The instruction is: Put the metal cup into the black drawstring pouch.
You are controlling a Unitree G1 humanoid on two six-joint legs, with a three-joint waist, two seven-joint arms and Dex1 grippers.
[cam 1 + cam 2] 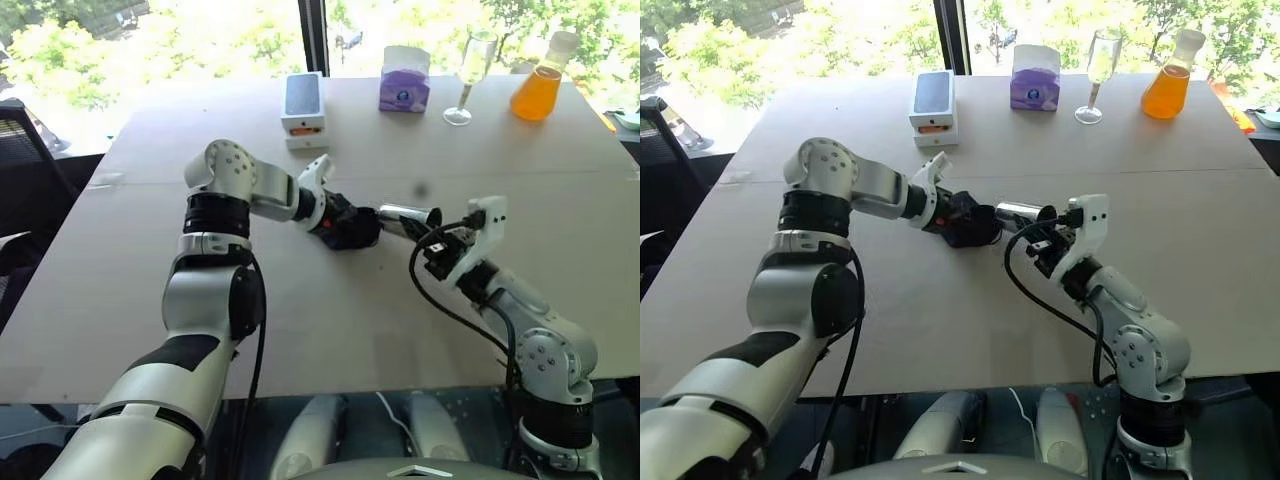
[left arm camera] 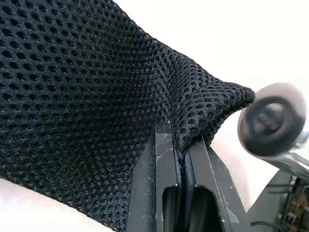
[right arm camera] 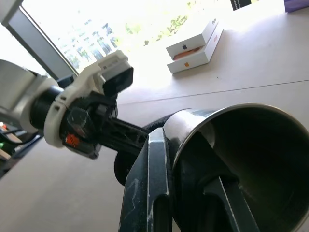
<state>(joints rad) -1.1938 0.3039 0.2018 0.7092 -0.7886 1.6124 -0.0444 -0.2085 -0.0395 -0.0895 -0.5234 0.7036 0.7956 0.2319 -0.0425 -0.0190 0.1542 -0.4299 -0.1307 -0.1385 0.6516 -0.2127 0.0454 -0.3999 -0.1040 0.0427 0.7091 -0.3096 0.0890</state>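
Cup (image 1: pixel 408 216) hangs sideways above mid-table, base toward the pouch (image 1: pixel 350 229) at its 9 o'clock, the two nearly touching. Right gripper (image 3: pixel 193 188) pinches the cup's rim, one finger inside the wall, one outside. Left gripper (image 2: pixel 181 159) is clamped tight on a fold of the pouch's mesh.

Likely trouble, as I judge it: the left grip bunches the fabric, so the mouth may not be spread, and the base could butt against cloth and shove the pouch aside. A thin rim pinch also lets the cup twist or slip if it meets resistance.

Hard to make out: the pouch's mouth and cord cannot be picked out, so which way the opening faces is unclear.
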